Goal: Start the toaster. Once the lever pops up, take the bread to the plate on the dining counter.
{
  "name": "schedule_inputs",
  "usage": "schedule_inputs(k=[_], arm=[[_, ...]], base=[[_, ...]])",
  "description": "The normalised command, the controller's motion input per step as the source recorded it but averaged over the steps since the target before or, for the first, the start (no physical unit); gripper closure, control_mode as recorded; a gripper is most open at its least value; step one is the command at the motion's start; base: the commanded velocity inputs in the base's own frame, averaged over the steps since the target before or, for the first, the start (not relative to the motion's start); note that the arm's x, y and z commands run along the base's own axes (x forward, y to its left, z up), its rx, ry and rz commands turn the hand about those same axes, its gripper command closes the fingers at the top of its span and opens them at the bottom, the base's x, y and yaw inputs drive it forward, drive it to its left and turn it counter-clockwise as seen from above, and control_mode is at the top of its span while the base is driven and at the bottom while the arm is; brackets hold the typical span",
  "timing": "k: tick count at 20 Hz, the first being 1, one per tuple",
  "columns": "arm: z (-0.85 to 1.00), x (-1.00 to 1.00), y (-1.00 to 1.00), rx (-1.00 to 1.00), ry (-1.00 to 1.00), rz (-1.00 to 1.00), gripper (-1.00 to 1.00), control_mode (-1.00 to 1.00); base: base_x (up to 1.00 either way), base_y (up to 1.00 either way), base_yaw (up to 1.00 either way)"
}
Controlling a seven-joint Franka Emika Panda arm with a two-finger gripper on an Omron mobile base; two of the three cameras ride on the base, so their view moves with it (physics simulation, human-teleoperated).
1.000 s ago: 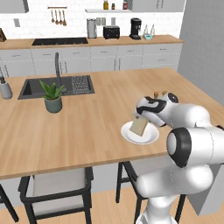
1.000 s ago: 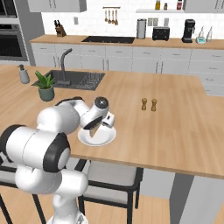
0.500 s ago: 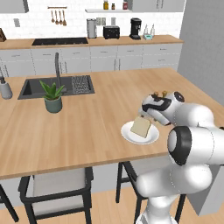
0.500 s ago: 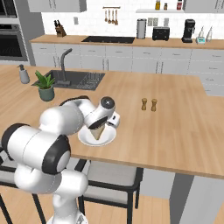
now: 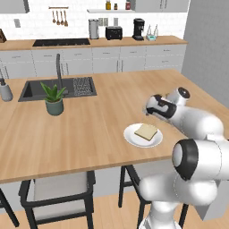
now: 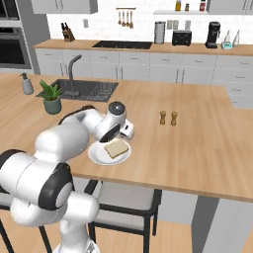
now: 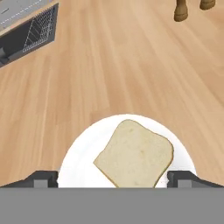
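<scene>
- One slice of bread (image 7: 134, 155) lies flat on the plate (image 7: 78, 162), straight ahead of the gripper (image 7: 113, 178) in the hand view, untouched by either finger.
- Off to the hand's left across the dining counter (image 5: 94, 129) sit the dark inset sink (image 5: 42, 88) with its tap (image 5: 58, 76), a potted plant (image 5: 53, 99) near the sink's front edge, and a soap dispenser (image 5: 5, 91) at the far left.
- Nearer, in the left base view, the plate (image 5: 133, 139) rests close to the counter's front edge with the bread (image 5: 146, 131) on it, the slice turned corner-on.
- Just beyond the plate in that view, the gripper (image 5: 151, 108) hangs above the worktop, apart from the bread.
- Both finger tips (image 7: 43, 178) stand wide apart in the hand view, one at each side of the slice, with nothing held between them.
- Beyond the hand, two small brown shakers (image 6: 168, 118) stand side by side on the wood, well apart from the plate.
- Far behind it all, on the wall-side worktop, the toaster (image 5: 114, 32) stands between a steel canister (image 5: 93, 29) on its left and the coffee machine (image 5: 138, 29) on its right.
</scene>
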Motion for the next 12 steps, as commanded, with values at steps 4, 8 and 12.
schedule_inputs(k=[4,8,12], arm=[[0.45,-0.60,0.50,-0.13,0.06,-0.10,-1.00,-1.00],[0.44,-0.66,0.61,-0.15,0.09,-0.05,-1.00,-1.00],[0.56,-0.92,0.37,-0.10,0.05,0.07,-1.00,-1.00]], base=[[0.00,0.00,0.00],[0.00,0.00,0.00],[0.00,0.00,0.00]])
